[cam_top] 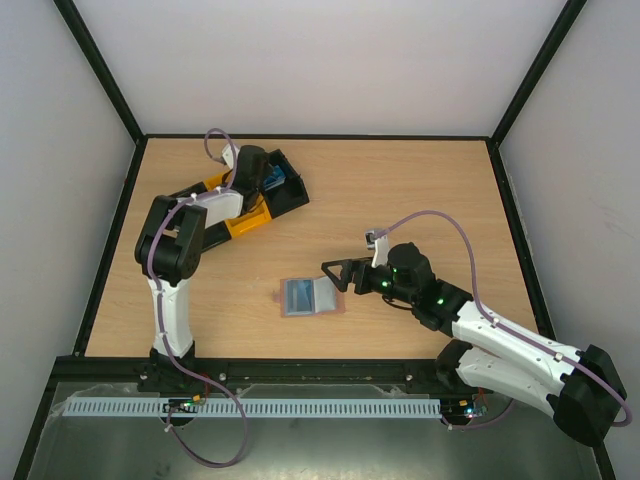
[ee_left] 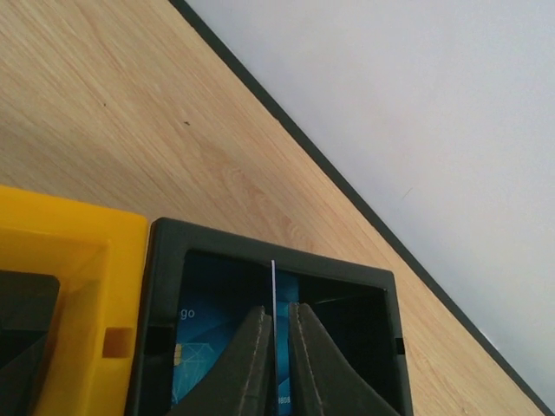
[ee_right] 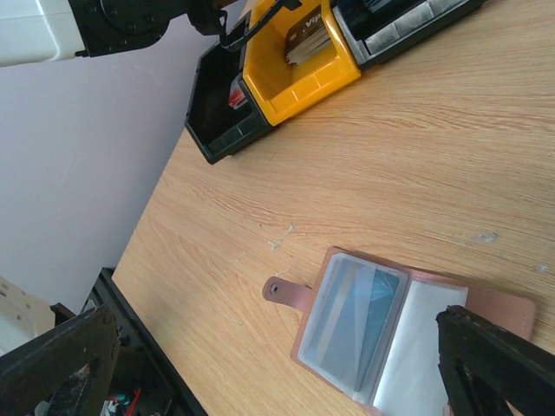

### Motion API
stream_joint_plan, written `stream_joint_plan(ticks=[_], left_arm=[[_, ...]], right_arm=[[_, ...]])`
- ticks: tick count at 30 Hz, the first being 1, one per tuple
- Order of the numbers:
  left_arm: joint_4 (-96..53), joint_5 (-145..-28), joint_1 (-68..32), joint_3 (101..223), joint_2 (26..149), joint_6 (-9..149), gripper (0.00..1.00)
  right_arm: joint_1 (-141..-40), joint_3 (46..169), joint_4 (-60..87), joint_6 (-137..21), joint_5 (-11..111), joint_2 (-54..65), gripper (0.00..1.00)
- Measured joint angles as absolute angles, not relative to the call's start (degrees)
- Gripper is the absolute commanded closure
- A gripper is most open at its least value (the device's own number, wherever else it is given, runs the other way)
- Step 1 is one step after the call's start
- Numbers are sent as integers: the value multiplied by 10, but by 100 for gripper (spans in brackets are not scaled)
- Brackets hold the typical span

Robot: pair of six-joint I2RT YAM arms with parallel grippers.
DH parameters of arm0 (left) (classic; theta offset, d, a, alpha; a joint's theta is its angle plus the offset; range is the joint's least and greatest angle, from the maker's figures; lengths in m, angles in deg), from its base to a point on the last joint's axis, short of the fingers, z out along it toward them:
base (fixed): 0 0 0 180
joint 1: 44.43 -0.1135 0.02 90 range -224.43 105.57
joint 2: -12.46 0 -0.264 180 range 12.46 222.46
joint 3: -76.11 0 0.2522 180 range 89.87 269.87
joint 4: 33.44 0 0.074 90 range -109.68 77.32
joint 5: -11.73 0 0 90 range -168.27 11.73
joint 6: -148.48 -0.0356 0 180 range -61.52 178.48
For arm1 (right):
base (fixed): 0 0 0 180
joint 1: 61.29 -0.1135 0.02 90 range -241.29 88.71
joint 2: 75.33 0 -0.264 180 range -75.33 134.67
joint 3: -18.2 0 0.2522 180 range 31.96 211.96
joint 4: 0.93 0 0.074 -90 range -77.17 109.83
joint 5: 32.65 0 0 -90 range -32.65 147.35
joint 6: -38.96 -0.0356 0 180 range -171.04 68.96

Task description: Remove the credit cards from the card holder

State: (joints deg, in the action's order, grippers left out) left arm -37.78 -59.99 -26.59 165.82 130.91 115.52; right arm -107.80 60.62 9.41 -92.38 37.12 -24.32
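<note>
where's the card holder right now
In the top view the card holder lies open at the middle of the table, just left of the right tool.

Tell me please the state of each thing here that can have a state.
card holder: open, flat on the table, one card in a sleeve.
tray: a blue card lies in its black compartment.
credit card: edge-on over that compartment, being let go.
left gripper: just opening, letting go of the credit card.
right gripper: open, empty, near the card holder.

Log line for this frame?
left end effector: starting to open, releasing credit card over black tray compartment | right end effector: open by card holder
</note>
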Motion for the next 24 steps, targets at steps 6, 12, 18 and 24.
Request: stream_joint_plan(ticks=[6, 12, 18, 24], left_arm=[[-373, -593, -266, 1661, 1309, 1149, 97], [-366, -590, -266, 1661, 1310, 1144, 97], [-365, -574, -261, 1661, 1310, 1144, 97], [-371, -559, -258, 1661, 1315, 1144, 97]], right_arm=[[-1078, 606, 99, -924, 374, -243, 2], [-1078, 606, 104, -924, 379, -244, 2], [-1078, 606, 107, -924, 381, -245, 2], [-1078, 606, 108, -924, 384, -245, 2]])
